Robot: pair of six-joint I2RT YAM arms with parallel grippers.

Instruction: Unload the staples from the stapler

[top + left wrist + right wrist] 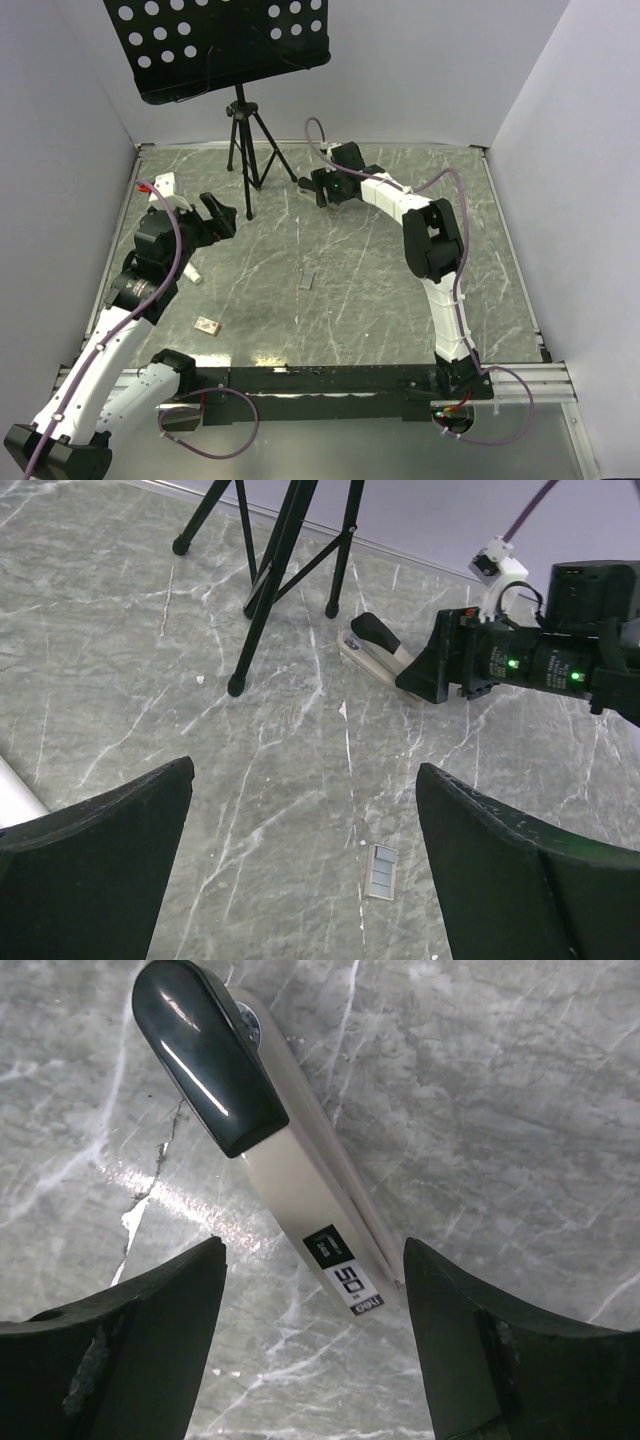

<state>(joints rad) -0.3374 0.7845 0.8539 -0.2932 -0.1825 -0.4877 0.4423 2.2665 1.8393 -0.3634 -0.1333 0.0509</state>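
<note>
Grey marbled table (380, 300), tripod stand (271, 572) with top cut off in left wrist view, right gripper (312, 1260) wide open astride the stapler (290, 1175) at far centre, contact indiscernible, left gripper (305, 780) wide open, empty, staples (381, 871) strip loose mid-table.

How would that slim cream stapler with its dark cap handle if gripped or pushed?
The slim cream stapler looks rigid, probably won't flex. Its glossy dark cap may slip in the right hand. Lying flat on the grey marble tabletop, it likely slides, not rolls.
</note>
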